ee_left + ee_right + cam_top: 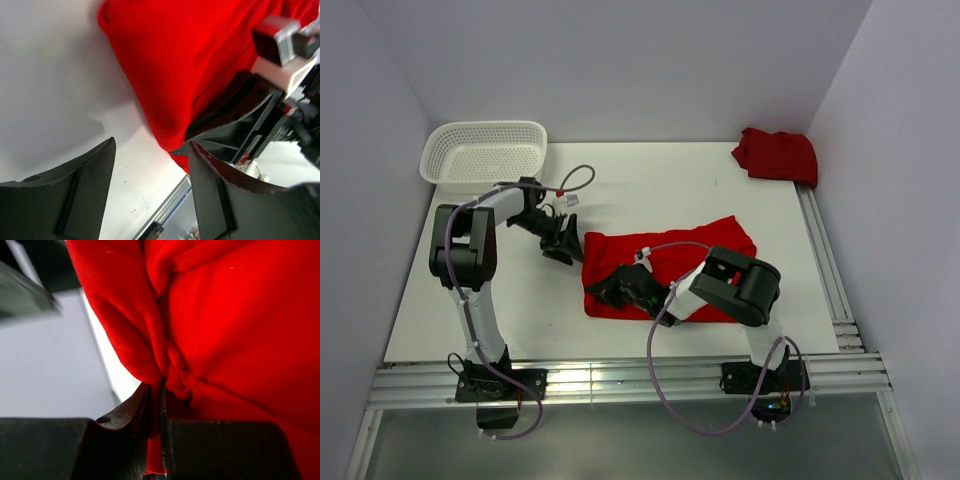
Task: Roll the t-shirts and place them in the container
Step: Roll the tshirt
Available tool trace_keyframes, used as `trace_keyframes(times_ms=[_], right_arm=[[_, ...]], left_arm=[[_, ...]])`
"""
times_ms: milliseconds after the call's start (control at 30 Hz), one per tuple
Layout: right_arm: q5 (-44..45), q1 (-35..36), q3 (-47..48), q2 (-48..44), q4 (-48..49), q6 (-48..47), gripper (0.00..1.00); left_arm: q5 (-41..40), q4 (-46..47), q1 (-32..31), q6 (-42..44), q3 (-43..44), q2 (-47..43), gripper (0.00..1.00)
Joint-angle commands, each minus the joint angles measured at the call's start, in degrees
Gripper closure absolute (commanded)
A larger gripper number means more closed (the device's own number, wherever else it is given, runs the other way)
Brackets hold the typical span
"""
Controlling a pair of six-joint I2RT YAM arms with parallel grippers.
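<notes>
White surface: red t-shirt spread out; right gripper clenched on its fold; left gripper released, just beside its edge.

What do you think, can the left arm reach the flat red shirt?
Probably yes: the left pincer hangs open beside the shirt's left edge, nothing between them. The right pincer pinches it nearby.

From above, we see a white mesh plastic basket standing upright at the far left corner of the white table. Slotted aluminium rails run along the table's near edge, and another rail lines its right side. Plain pale walls enclose three sides.
</notes>
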Motion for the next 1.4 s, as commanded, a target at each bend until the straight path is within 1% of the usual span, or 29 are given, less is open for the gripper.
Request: trace_keyframes(times_ms=[0, 167, 233, 333, 400, 433, 467, 533, 567, 600, 633, 667, 700, 733, 767, 800, 833, 867, 900, 967, 1000, 1067, 1100, 1167, 1200, 1267, 1300, 1367], right_arm=[[-2.6, -0.2, -1.4, 3.0, 7.3, 4.2, 0.99], [-3.7, -0.7, -2.7, 5.4, 12.9, 6.8, 0.99], [-3.8, -0.8, -3.3, 6.0, 14.7, 7.5, 0.99], [-4.0, -0.9, -3.7, 6.5, 15.3, 7.8, 0.99], [-4.1, -1.0, -3.6, 6.6, 15.0, 7.6, 0.99], [-4.1, -1.1, -3.5, 6.7, 14.9, 7.5, 0.99], [-4.0, -1.0, -3.6, 6.7, 14.7, 7.5, 0.99], [-3.8, -1.1, -3.6, 6.5, 14.1, 7.1, 0.99], [-3.7, -1.1, -3.6, 6.4, 13.6, 6.9, 0.98], [-3.7, -1.1, -3.5, 6.2, 12.1, 6.3, 0.98], [-3.4, -1.0, -3.4, 5.6, 11.1, 5.8, 0.96], [-3.2, -1.0, -3.2, 5.2, 9.9, 4.8, 0.93], [-3.0, -1.0, -2.7, 4.1, 7.0, 4.2, 0.91], [-2.5, -1.0, -2.3, 3.4, 4.6, 3.3, 0.87], [-1.7, -0.9, -1.6, 2.5, 1.8, 2.3, 0.76], [-0.7, -0.9, -0.6, 1.5, -6.0, 0.2, 0.68], [0.5, -0.6, 2.0, -0.9, -10.7, -0.9, 0.62], [3.7, -0.2, 3.8, -1.9, -15.9, -3.4, 0.55], [5.3, 0.2, 7.9, -3.7, -25.7, -4.7, 0.53], [10.6, 1.7, 12.7, -4.8, -35.8, -7.3, 0.47], [12.6, 2.2, 17.2, -5.3, -44.1, -7.8, 0.47], [15.8, 3.5, 22.0, -5.3, -53.1, -8.7, 0.46], [19.3, 4.0, 26.8, -4.8, -60.9, -9.2, 0.46], [22.9, 5.3, 31.6, -3.8, -67.6, -10.3, 0.46], [25.5, 5.6, 36.5, -2.2, -73.4, -10.4, 0.46], [28.1, 6.1, 41.1, -0.1, -78.5, -11.2, 0.46], [29.0, 6.3, 45.7, 2.3, -82.6, -11.6, 0.46], [31.6, 6.5, 49.8, 5.0, -85.7, -13.1, 0.46]], left_arm=[[3.2, 5.0, -0.8, 2.2, -3.5, -0.5, 0.35], [3.4, 10.8, -2.1, -2.3, -5.7, 0.9, 0.36], [3.2, 13.3, -2.3, -5.5, -5.5, 1.3, 0.39], [0.8, 15.6, -3.0, -10.4, -4.3, 2.1, 0.44], [-0.7, 16.3, -3.7, -12.9, -3.0, 2.4, 0.5], [-3.1, 16.0, -4.1, -13.5, -2.4, 2.5, 0.52], [-4.1, 15.9, -4.7, -14.0, -1.7, 2.6, 0.6], [-6.6, 15.3, -6.4, -15.3, -0.2, 2.6, 0.68], [-8.7, 15.2, -7.5, -15.3, 0.2, 2.5, 0.77], [-10.0, 14.9, -7.9, -15.4, 0.7, 2.3, 0.83], [-11.3, 14.5, -8.3, -15.3, 0.9, 2.1, 0.86], [-13.6, 13.4, -9.0, -14.8, 2.4, 2.3, 0.93], [-14.6, 12.0, -9.3, -13.8, 3.5, 2.8, 0.98], [-15.7, 10.7, -9.6, -13.5, 4.4, 3.2, 1.0], [-16.5, 8.9, -9.8, -13.2, 5.8, 3.6, 1.0], [-19.0, 8.4, -10.0, -12.6, 6.3, 3.4, 1.0], [-20.1, 7.9, -10.3, -12.4, 6.5, 2.9, 1.0], [-21.0, 7.1, -10.7, -12.3, 7.0, 2.7, 1.0], [-22.3, 6.4, -10.8, -12.1, 7.4, 2.6, 1.0], [-23.1, 5.6, -11.2, -12.1, 8.1, 2.4, 1.0], [-23.9, 4.8, -11.3, -12.2, 8.4, 2.4, 1.0], [-25.2, 4.6, -11.7, -12.3, 8.4, 2.0, 1.0], [-25.6, 4.0, -12.1, -12.3, 8.5, 2.0, 1.0], [-26.8, 3.7, -12.9, -12.5, 8.6, 1.9, 1.0], [-27.2, 3.6, -13.2, -12.8, 8.6, 1.9, 1.0], [-27.6, 3.1, -13.8, -13.1, 9.2, 2.3, 1.0], [-27.7, 2.8, -14.0, -13.4, 9.4, 2.5, 1.0], [-27.9, 2.6, -14.6, -13.7, 9.6, 2.5, 1.0]])
